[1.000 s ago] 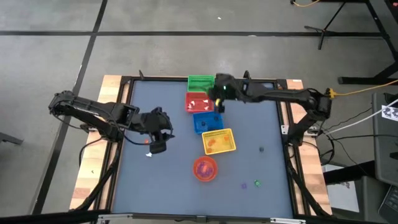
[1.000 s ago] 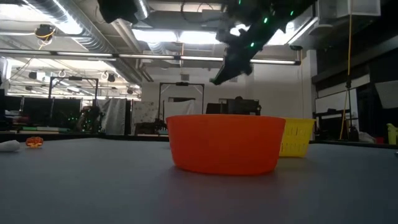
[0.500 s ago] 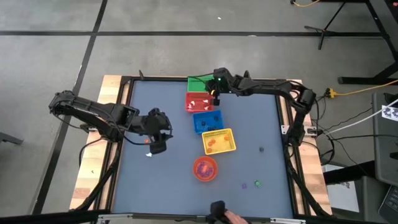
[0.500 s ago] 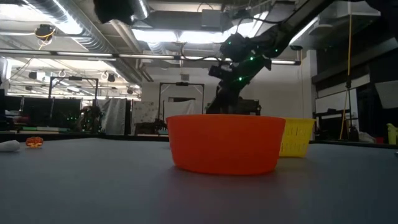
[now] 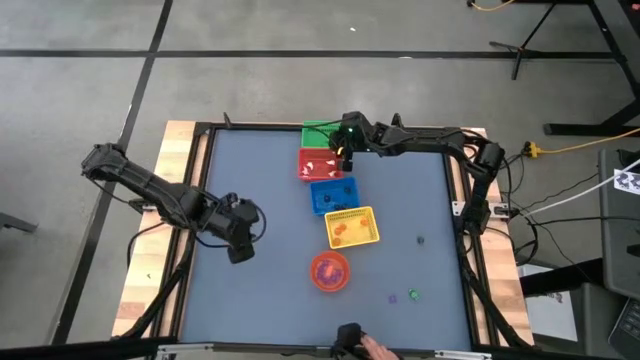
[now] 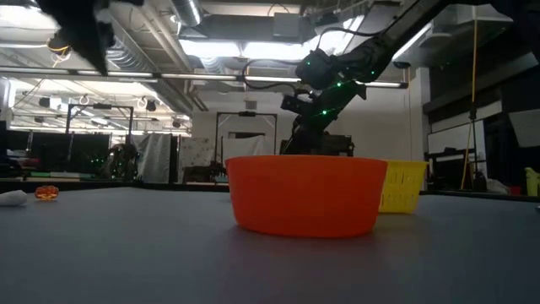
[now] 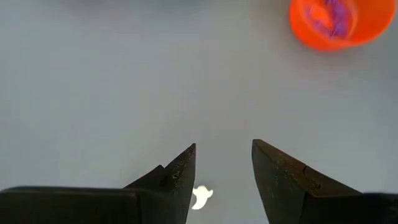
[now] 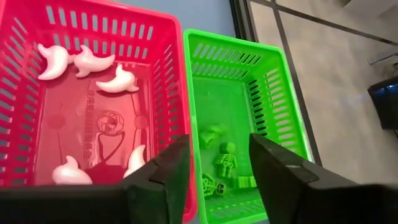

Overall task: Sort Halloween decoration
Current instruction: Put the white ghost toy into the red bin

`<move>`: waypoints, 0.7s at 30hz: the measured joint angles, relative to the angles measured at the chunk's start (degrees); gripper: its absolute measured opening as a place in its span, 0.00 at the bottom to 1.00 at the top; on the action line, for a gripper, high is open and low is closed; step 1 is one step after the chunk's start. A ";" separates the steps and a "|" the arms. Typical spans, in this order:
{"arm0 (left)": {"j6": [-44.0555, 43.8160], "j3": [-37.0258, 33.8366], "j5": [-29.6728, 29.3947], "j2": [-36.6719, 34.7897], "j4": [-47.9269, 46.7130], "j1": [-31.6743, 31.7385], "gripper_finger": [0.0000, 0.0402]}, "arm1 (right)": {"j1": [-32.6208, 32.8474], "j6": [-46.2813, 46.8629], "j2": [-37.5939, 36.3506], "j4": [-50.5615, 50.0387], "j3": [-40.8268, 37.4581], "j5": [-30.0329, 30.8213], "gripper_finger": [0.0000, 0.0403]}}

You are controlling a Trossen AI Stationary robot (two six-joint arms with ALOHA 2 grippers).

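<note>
Overhead cam looks down at a slant on the whole worktop (image 5: 270, 190). Low cam sits right at worktop level, facing the room, super close to the orange bowl (image 6: 306, 193), which the left wrist cam also catches from above. Right wrist cam hovers near over the red basket (image 8: 93, 106) and green basket (image 8: 242, 124), both in the overhead too
</note>
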 joint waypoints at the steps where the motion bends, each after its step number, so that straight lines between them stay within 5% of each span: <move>1: -0.91 -1.13 0.00 0.00 0.35 -0.57 0.35 | 0.00 0.01 0.00 0.01 0.00 0.00 0.41; 13: -4.64 -14.40 0.27 0.02 2.57 -5.15 0.35 | 0.04 0.02 0.00 -0.34 0.00 0.02 0.45; 21: -4.39 -22.73 5.87 0.02 13.24 -6.46 0.35 | 0.04 0.02 0.00 -0.37 0.00 0.02 0.45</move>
